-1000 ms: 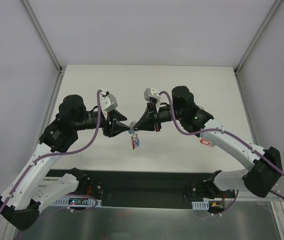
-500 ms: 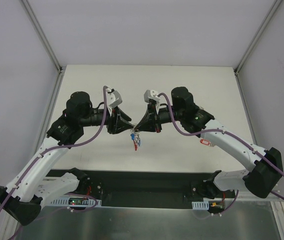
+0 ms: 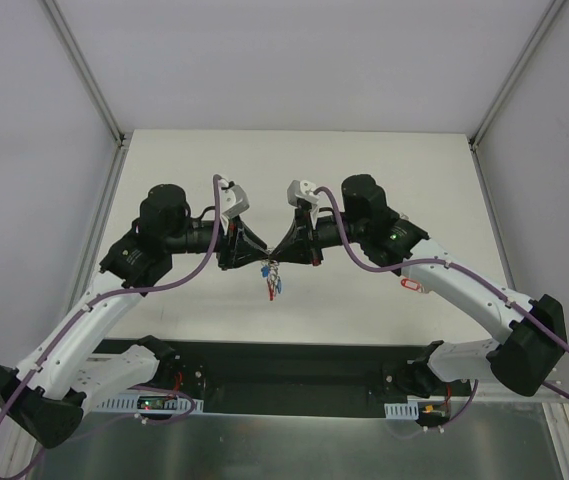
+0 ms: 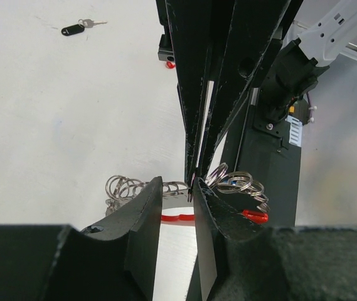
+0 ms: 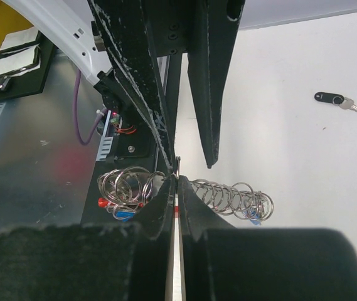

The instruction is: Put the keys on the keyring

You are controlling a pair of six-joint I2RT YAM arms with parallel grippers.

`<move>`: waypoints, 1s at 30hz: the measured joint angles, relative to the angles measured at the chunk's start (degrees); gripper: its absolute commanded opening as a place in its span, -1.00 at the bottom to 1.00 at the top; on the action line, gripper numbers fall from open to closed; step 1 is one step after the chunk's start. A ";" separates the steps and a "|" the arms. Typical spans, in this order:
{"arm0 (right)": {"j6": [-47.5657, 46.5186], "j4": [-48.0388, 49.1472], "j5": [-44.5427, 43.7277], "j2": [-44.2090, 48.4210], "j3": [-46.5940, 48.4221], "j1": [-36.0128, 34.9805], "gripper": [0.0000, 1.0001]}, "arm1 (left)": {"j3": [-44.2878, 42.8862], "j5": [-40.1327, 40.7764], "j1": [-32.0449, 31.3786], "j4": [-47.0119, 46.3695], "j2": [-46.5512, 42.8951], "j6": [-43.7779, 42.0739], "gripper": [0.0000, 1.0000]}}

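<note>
The keyring (image 3: 271, 278) is a grey loop with a red band and many small split rings with blue tags. It hangs in the air between the two grippers. My right gripper (image 3: 277, 256) is shut on its thin metal edge, as the right wrist view shows (image 5: 177, 179), with rings (image 5: 231, 195) on both sides. My left gripper (image 3: 261, 257) is open. Its fingers (image 4: 147, 207) stand either side of the right gripper's tips and the red band (image 4: 177, 217). One key (image 4: 78, 28) with a black head lies on the table, also in the right wrist view (image 5: 334, 99).
A red-tagged key (image 3: 411, 285) lies on the white table (image 3: 414, 180) under the right forearm. A black strip (image 3: 284, 360) runs along the near edge by the arm bases. Grey walls enclose the table on three sides.
The left arm has shifted slightly right, and its gripper is now less open around the right gripper's tips. The right gripper and the keyring have barely moved.
</note>
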State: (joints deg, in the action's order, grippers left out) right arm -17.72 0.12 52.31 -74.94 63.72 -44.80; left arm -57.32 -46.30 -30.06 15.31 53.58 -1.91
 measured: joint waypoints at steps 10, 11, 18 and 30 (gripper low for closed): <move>-0.52 -1.09 -1.18 -0.15 0.00 -0.35 -0.98 | 0.92 -1.25 0.00 -0.09 0.85 -0.02 -0.53; -0.55 -1.27 -1.29 -0.20 0.00 -0.35 -0.98 | 0.94 -1.33 0.00 -0.07 0.98 -0.02 -0.53; -0.85 -2.58 -1.60 -0.46 0.02 -0.57 -0.98 | 1.03 -2.82 0.04 0.42 1.95 -0.28 -0.66; -1.99 -4.98 -1.49 -0.48 0.02 -1.38 -0.97 | 1.03 -7.30 0.11 2.19 3.04 -2.45 -0.66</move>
State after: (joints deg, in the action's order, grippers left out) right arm -19.70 -4.86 50.83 -75.42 63.75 -46.17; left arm -56.29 -53.60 -29.95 17.50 56.62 -4.36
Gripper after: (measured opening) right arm 0.019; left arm 0.138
